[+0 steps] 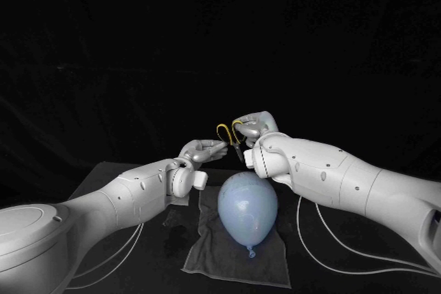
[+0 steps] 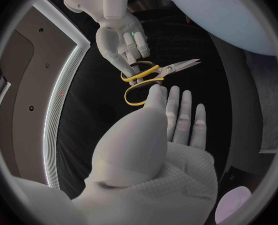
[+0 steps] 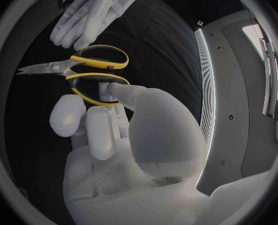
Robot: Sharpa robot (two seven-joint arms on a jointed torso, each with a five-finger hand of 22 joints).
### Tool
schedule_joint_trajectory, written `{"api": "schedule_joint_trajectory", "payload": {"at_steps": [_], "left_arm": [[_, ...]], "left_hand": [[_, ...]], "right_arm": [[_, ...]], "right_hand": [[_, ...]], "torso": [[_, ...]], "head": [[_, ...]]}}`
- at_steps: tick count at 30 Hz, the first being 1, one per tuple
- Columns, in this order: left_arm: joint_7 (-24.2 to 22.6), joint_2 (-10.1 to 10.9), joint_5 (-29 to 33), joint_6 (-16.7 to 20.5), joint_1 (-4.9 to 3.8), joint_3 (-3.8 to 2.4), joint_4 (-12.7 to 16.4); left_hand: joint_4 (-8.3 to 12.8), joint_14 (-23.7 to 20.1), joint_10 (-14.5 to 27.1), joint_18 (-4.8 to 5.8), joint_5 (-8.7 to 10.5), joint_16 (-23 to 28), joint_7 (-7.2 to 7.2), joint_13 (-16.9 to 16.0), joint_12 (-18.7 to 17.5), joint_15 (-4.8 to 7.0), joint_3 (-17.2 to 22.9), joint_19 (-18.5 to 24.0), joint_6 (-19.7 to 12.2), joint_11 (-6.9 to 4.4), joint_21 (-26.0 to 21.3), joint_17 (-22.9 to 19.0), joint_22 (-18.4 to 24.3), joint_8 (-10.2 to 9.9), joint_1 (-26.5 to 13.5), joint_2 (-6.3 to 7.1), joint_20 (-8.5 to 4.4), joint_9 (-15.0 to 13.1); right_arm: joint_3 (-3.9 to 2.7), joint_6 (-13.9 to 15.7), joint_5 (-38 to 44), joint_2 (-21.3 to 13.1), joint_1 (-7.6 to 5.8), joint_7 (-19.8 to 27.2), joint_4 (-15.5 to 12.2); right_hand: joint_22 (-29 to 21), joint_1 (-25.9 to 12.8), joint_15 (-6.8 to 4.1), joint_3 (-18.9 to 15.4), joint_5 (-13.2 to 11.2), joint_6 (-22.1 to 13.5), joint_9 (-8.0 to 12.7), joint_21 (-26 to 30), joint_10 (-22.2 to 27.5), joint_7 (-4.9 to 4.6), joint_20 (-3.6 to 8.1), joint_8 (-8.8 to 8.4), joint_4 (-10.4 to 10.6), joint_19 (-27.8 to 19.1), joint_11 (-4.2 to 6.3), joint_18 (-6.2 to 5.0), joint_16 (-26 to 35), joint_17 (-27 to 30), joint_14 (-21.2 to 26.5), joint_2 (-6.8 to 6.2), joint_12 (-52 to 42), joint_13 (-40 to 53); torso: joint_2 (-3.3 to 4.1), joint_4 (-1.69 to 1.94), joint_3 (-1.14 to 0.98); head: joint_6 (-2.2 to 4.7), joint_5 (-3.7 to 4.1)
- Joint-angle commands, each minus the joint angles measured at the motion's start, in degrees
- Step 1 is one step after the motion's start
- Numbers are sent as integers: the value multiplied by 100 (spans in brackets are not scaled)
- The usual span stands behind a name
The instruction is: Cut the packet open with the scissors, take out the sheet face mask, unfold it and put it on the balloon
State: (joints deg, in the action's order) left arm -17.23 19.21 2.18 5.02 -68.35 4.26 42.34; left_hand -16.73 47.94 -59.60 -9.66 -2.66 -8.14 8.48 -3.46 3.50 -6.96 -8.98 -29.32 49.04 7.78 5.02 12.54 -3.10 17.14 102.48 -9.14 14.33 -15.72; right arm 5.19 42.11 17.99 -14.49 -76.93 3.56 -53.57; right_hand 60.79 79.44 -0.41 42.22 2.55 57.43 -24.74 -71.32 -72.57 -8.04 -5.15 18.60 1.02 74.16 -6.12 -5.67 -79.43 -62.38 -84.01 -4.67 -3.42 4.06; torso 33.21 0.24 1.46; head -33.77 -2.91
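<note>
The yellow-handled scissors (image 1: 226, 133) hang in the air above the far end of the table, blades closed and pointing down. My right hand (image 1: 259, 123) holds them with fingers through one handle loop (image 3: 100, 89). My left hand (image 1: 204, 150) is just beside them, fingers straight and apart, with its thumb tip (image 2: 155, 94) close to the other yellow loop (image 2: 136, 99); I cannot tell if it touches. The scissors (image 2: 156, 72) and the right hand (image 2: 121, 41) face the left palm. A pale blue balloon (image 1: 248, 208) lies below both hands.
The balloon rests on a grey cloth (image 1: 230, 263) spread on the black table (image 1: 120, 173). A pale flat thing (image 1: 181, 201) lies half hidden under my left wrist. White cables (image 1: 324, 243) run along the table by the right arm.
</note>
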Motion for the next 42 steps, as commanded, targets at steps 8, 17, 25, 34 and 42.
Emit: {"api": "schedule_joint_trajectory", "payload": {"at_steps": [8,17,25,34,42], "left_arm": [[477,4,2,98,-4,14,-63],[566,-52,-219,-23,74,55,-131],[355,-118,-390,-334,110,59,-105],[94,-253,-334,-71,126,46,-91],[-55,-296,-102,14,130,26,-73]], "left_hand": [[30,-784,1123,-75,-9,393,304,-18,17,-278,-935,504,-1060,272,-159,-195,52,-570,-543,317,191,230],[60,-1424,1238,-29,-11,519,284,-24,39,-323,-1125,1037,-1122,229,-280,-374,95,-560,-715,538,231,196],[134,-2049,1798,-83,-9,547,35,7,-19,-223,-1063,1321,-1395,-96,-303,-534,111,-619,-514,568,158,244],[125,-1741,1647,-92,-11,456,151,-19,36,-199,-1020,1109,-1437,35,-240,-462,77,-613,-455,417,181,262],[145,-1697,1742,-88,-11,448,164,-5,9,-217,-1002,1127,-1582,44,-242,-454,82,-667,-406,371,180,309]], "right_arm": [[-2,75,62,-10,2,130,-62],[-3,99,63,-22,2,173,-135],[-4,71,72,12,2,173,-169],[-4,46,92,42,2,173,-261],[-4,29,102,42,2,164,-322]], "right_hand": [[22,-42,-33,24,25,-20,-11,-35,-273,12,-6,27,-20,-15,234,-32,-20,-10,-92,9,-24,10],[22,-42,-33,24,25,-20,-11,-35,-273,12,-6,27,-20,-15,234,-32,-20,-10,-92,9,-24,10],[30,-46,-34,26,24,-17,-17,-40,-276,14,-6,31,-31,-10,236,-31,-24,-18,-94,12,-26,11],[30,-46,-34,26,24,-17,-17,-40,-276,14,-6,31,-31,-10,236,-31,-24,-18,-94,12,-26,11],[30,-46,-34,26,24,-17,-17,-40,-276,14,-6,31,-31,-10,236,-31,-24,-18,-94,12,-26,11]], "torso": [[3,1,7],[7,-1,12],[2,-5,7],[2,-11,0],[0,-10,0]], "head": [[-2,7],[-24,0],[-40,-15],[-19,-15],[-5,-3]]}}
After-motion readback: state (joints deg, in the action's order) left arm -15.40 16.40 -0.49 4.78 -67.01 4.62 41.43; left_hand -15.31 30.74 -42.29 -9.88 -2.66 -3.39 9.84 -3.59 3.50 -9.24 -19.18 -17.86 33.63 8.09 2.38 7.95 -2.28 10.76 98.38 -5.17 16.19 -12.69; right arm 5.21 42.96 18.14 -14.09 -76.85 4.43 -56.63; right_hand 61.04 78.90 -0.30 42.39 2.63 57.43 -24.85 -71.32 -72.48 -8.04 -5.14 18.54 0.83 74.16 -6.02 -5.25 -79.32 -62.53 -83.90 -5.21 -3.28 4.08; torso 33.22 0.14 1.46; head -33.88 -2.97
